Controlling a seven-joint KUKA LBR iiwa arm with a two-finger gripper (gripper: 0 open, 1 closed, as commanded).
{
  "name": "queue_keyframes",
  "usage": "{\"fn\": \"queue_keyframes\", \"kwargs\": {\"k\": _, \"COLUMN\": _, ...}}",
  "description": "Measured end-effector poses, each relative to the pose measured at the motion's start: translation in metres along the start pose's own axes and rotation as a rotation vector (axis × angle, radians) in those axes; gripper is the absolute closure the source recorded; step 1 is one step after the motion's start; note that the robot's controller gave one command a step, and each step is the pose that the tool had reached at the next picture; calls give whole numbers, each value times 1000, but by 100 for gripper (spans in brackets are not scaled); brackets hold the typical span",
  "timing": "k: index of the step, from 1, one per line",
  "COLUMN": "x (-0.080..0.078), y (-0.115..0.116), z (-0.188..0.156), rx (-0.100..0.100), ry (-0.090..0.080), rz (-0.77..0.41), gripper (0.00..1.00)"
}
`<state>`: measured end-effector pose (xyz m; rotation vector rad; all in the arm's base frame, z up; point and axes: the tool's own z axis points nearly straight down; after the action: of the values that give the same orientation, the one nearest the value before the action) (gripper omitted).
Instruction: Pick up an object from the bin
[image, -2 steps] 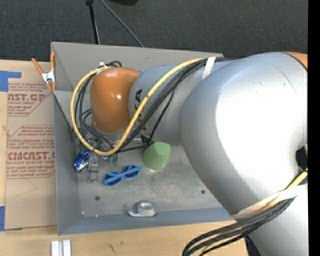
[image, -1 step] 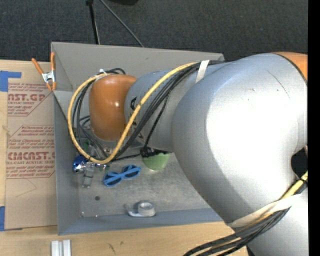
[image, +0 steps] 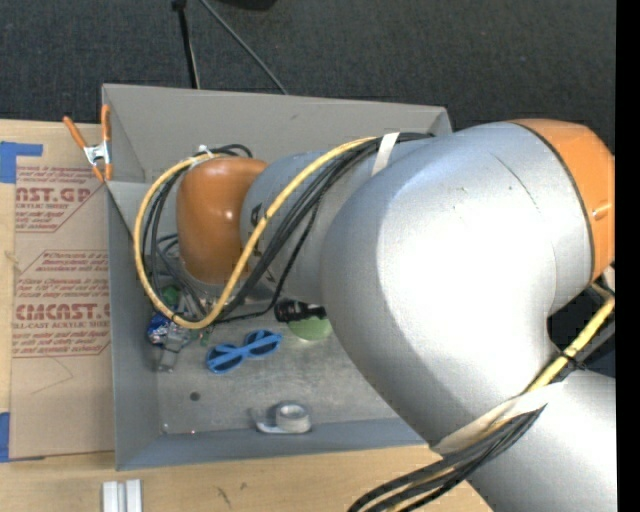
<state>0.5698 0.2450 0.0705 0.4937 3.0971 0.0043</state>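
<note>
Part of my gripper's grey body (image: 197, 287) shows just under the orange wrist cover, low in the left half of the bin. A small blue and silver thing (image: 163, 334) lies right below it by the left wall. A blue plastic piece with two loops (image: 243, 350) rests on the floor a little to the right. Beside the arm, a pale green thing with a black end (image: 304, 321) lies partly hidden. A bit of green (image: 172, 297) peeks out under the cables.
A silvery round metal piece (image: 283, 417) lies near the bin's front wall. The big arm with its yellow and black cables covers the bin's right and back parts.
</note>
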Motion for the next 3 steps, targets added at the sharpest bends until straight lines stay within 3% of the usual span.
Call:
{"fn": "queue_keyframes", "kwargs": {"k": 1, "x": -1, "y": 1, "z": -1, "rx": 1, "ry": 2, "rz": -1, "gripper": 0}}
{"fn": "queue_keyframes", "kwargs": {"k": 2, "x": -3, "y": 3, "z": -5, "rx": -5, "ry": -5, "rz": -2, "gripper": 100}}
{"fn": "queue_keyframes", "kwargs": {"k": 3, "x": -5, "y": 6, "z": -94, "rx": -4, "ry": -2, "rz": -3, "gripper": 100}}
